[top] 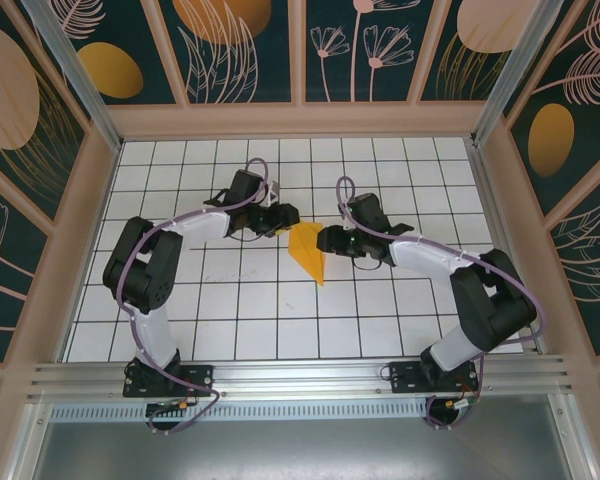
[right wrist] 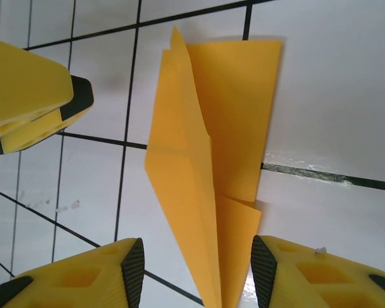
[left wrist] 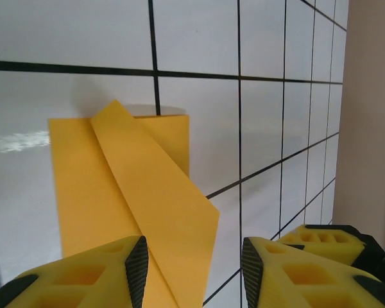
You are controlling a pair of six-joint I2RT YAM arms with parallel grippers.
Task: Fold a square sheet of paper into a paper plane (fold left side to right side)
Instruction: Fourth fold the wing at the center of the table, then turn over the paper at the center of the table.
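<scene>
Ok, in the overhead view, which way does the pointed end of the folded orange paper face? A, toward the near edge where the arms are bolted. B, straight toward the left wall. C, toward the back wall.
A: the paper plane lies on the tiled table with its wide end farther back and its narrow tip pointing toward the near edge.

Bright, even light casts soft shadows around the paper plane point(left wrist: 135, 192), with pale glare streaking the glossy table point(left wrist: 64, 38).
</scene>
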